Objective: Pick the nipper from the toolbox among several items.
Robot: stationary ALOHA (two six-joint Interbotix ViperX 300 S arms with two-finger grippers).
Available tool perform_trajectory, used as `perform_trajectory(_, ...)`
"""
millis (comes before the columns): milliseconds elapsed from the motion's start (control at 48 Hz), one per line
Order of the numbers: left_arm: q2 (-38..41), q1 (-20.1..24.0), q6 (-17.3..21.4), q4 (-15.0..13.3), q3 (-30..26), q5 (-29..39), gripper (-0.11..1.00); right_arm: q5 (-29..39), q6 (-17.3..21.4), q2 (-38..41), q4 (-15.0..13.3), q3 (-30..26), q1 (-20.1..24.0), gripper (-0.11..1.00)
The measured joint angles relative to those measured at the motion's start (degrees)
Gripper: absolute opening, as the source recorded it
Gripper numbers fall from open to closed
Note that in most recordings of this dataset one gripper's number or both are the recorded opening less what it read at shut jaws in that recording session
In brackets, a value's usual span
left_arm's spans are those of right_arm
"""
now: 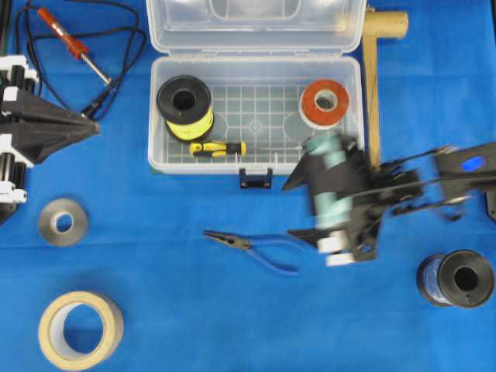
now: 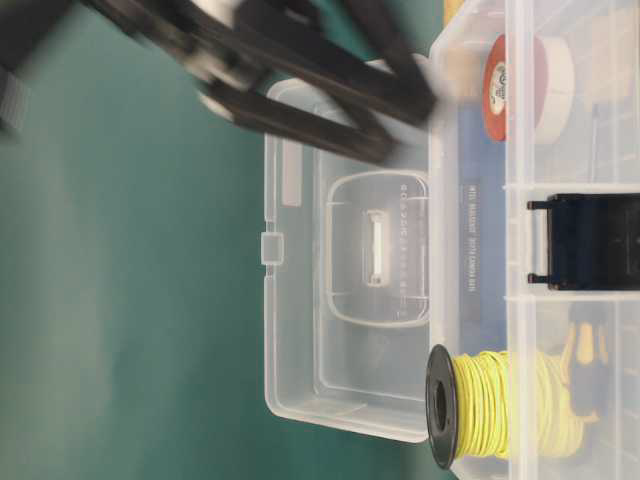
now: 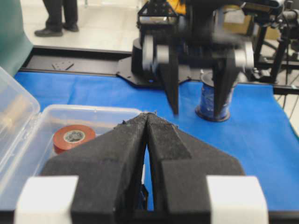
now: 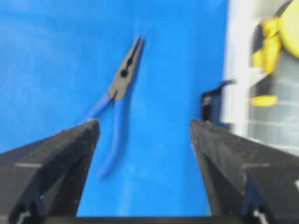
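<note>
Lying flat on the blue cloth in front of the toolbox [image 1: 256,116], the nipper [image 1: 252,246] shows slim curved blue handles and dark pointed metal jaws in the overhead view. The right gripper [image 1: 298,209], blurred, hangs just beside its handle ends; the clear gridded case holds a yellow wire spool [image 1: 186,107], a yellow-and-black screwdriver [image 1: 218,148] and red tape [image 1: 323,101]. The left gripper [image 1: 94,124] rests far left, fingers together. At table level, the toolbox's transparent wall and dark latch [image 2: 590,241] appear. From the left wrist, foam-padded fingers [image 3: 121,154] meet. From the right wrist, the fingers [image 4: 70,144] stand wide apart, the nipper ahead of the gap toward its left, untouched.
</note>
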Motion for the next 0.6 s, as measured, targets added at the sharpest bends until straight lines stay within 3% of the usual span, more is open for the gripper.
perform_trajectory(146, 0.0, -0.1, 0.0, 0.0, 0.1, 0.1, 0.00, -1.1, 0.3, -10.2, -2.6, 6.6, -1.2, 0.77)
perform_trajectory(604, 0.0, -0.8, -0.1, 0.0, 0.3, 0.0, 0.00, -9.1, 0.4, -44.0, -2.9, 31.6, -5.2, 0.77)
